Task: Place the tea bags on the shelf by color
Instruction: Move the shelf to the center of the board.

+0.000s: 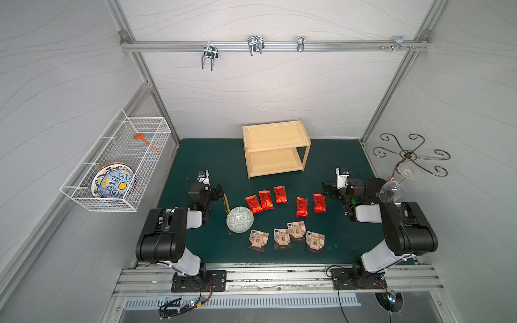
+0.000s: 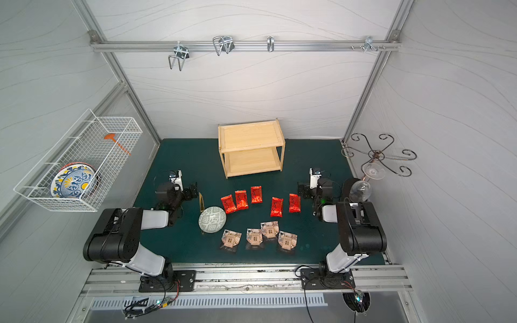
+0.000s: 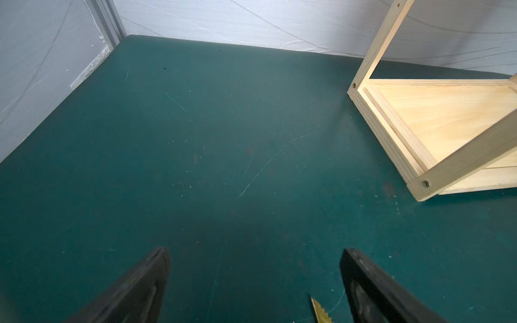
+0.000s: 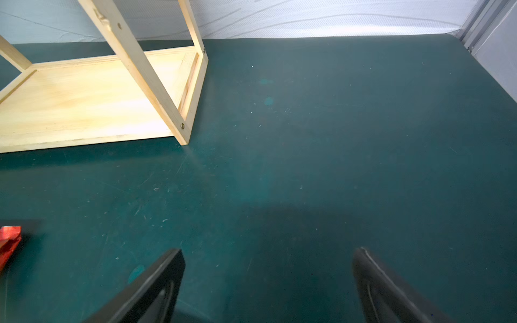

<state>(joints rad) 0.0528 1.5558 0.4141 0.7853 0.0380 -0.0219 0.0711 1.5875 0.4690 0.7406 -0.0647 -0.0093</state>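
Several red foil tea bags [image 1: 280, 194] [image 2: 256, 194] lie in a loose row mid-table. Several black-edged tea bags [image 1: 282, 237] [image 2: 254, 236] with tan pictures lie nearer the front edge. The pale wooden shelf [image 1: 275, 135] [image 2: 251, 135] stands at the back with both boards bare. My left gripper [image 1: 217, 192] [image 2: 193, 189] [image 3: 256, 251] hovers open and empty left of the red row. My right gripper [image 1: 328, 190] [image 2: 303, 190] [image 4: 270, 251] is open and empty to the row's right. One red tea bag [image 4: 8, 240] shows at the edge of the right wrist view. The shelf's lower board [image 3: 436, 120] [image 4: 78, 103] appears in both wrist views.
A green-patterned bowl [image 1: 240, 219] sits by a thin gold-toothed piece [image 1: 226, 203] [image 3: 320, 310] near my left gripper. A white wire basket [image 1: 117, 162] with a painted plate hangs on the left wall. A curly metal rack [image 1: 411, 156] holding glasses stands at the right edge.
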